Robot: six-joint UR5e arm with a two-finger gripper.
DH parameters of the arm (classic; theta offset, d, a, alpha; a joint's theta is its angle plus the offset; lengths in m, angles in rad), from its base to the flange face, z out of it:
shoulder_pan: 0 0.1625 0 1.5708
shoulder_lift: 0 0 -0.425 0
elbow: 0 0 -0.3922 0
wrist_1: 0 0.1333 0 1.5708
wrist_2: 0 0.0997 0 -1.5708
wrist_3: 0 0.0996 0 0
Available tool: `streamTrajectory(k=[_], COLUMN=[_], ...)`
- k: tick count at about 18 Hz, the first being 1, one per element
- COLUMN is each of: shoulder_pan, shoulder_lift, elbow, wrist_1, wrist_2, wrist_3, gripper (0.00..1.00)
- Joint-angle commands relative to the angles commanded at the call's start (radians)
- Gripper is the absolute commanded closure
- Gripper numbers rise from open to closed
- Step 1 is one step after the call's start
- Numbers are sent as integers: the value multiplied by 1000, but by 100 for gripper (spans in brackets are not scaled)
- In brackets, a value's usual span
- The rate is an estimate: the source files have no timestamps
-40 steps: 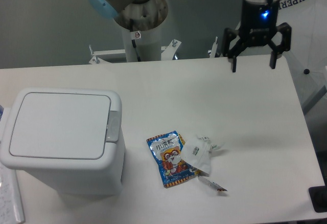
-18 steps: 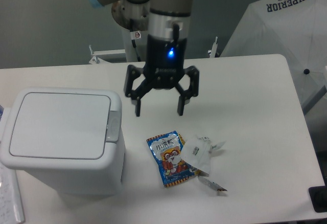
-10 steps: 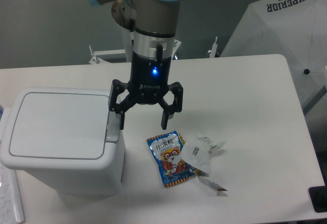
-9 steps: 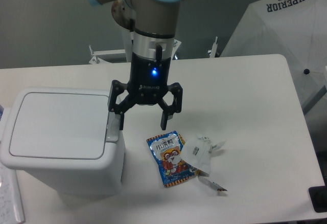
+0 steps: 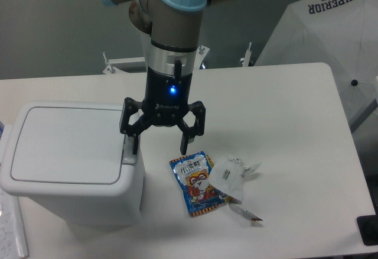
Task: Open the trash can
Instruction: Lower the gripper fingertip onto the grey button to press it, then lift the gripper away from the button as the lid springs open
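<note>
One large boxy white plastic trash can (image 5: 71,170) with rounded corners is sitting at the near left of the white table (image 5: 283,123); its flat rectangular lid (image 5: 66,144) is lying closed; one small grey push tab (image 5: 129,148) is showing on the right rim of the can.

Three pieces of litter are lying on the table right of the can, near the front middle: one blue printed snack wrapper with a cartoon face (image 5: 196,182); one crumpled white packet with a small label (image 5: 230,178), touching the blue wrapper's right edge; one thin scrap with a dark tip (image 5: 246,213) is lying just near of the white packet.

One arm is in view; its grey column with pale blue joint caps (image 5: 175,16) is coming down from the far top and pointing down at a slant at the table; a blue light is glowing on the black wrist body; the black two-finger gripper (image 5: 159,145) is hanging with its fingers spread wide apart, grasping nothing; the left finger (image 5: 134,142) is overlapping the grey push tab at the can's right rim, contact not discernible; the right finger (image 5: 185,141) is hanging just above the far end of the blue wrapper.

A white folded canopy with dark lettering (image 5: 319,22) is standing at the far right beyond the table.
</note>
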Motion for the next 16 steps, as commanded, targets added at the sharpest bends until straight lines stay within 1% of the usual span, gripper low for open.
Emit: streamTrajectory(k=[16], shoulder_pan=[0], shoulder_lift=[-3], elbow=[-9], wrist_1=[0], wrist_2=[6], wrist_3=[6], gripper=[0])
